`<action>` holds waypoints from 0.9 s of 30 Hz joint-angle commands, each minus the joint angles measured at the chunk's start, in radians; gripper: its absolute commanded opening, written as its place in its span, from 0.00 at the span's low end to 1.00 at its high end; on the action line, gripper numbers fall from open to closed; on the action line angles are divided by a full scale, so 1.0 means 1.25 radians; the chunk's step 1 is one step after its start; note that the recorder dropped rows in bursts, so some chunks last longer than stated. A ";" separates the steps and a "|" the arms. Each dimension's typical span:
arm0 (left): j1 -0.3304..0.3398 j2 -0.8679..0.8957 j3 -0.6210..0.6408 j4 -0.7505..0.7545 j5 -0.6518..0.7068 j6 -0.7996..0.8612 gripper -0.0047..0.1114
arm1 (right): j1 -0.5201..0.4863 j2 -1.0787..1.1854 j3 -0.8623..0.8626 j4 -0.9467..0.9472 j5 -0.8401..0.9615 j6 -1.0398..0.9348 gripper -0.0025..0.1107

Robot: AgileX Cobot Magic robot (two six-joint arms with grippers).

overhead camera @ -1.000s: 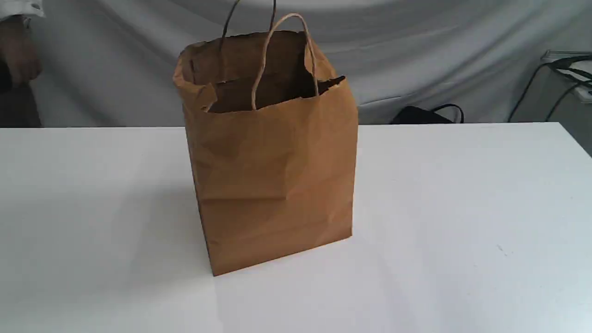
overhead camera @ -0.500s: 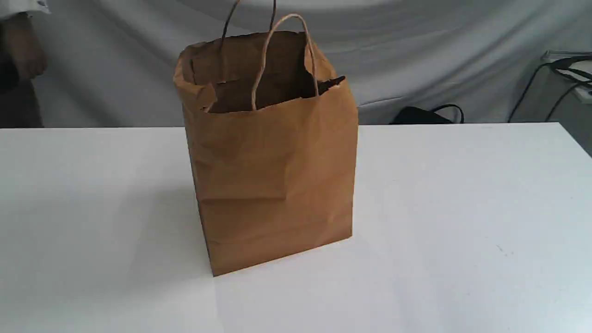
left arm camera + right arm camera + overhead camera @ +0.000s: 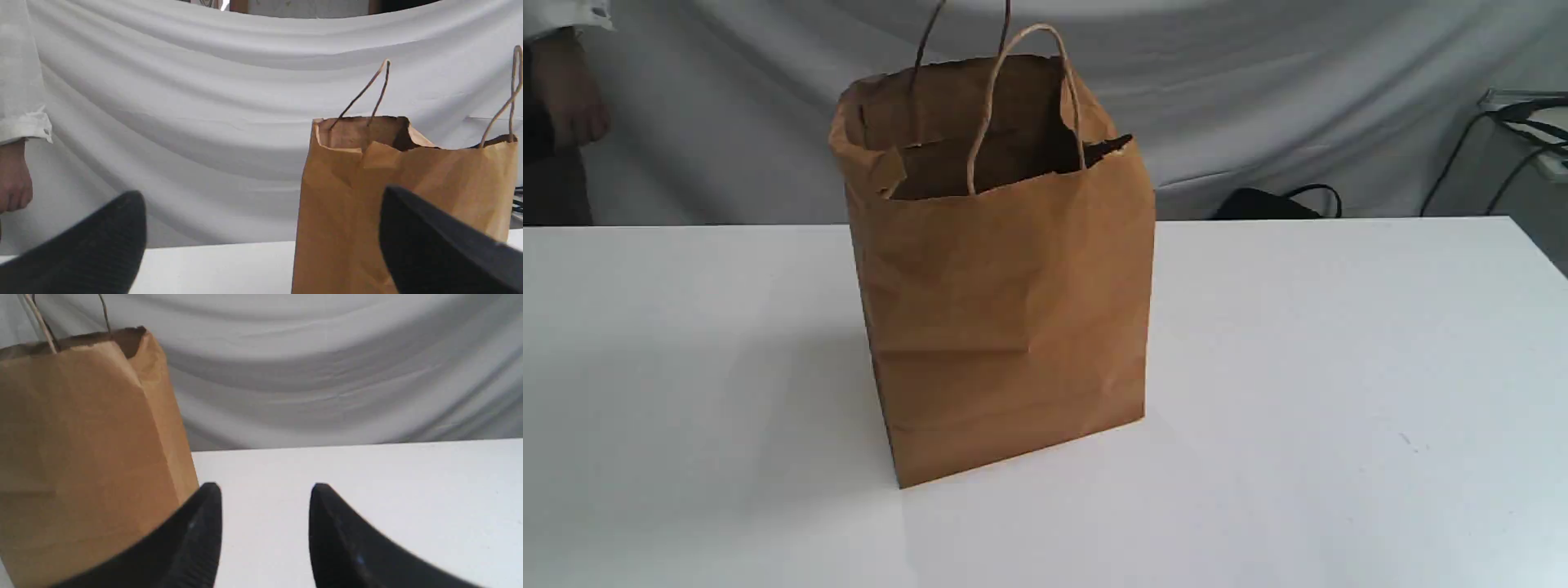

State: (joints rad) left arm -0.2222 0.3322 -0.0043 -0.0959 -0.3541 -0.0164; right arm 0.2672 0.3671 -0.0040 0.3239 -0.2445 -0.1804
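No grasp yet: paper bag upright, mouth open, untouched at the middle of the table; left gripper and right gripper well above the table, back from the bag, jaws apart on both, nothing held.

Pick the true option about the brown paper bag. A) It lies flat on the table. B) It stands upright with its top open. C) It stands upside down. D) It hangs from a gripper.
B: the paper bag stands upright on the white table, its top open and nothing holding it.
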 commanded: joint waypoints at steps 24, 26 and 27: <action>0.002 -0.005 0.003 0.008 0.086 -0.023 0.72 | 0.002 -0.001 0.003 -0.002 0.038 0.060 0.33; 0.002 -0.005 0.003 0.008 0.086 -0.023 0.72 | 0.002 -0.001 0.003 -0.002 0.038 0.060 0.33; 0.002 -0.005 0.003 0.008 0.086 -0.023 0.72 | 0.002 -0.001 0.003 -0.002 0.038 0.060 0.33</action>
State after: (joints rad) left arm -0.2222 0.3322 -0.0043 -0.0893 -0.2475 -0.0341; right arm 0.2672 0.3671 -0.0040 0.3239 -0.2036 -0.1072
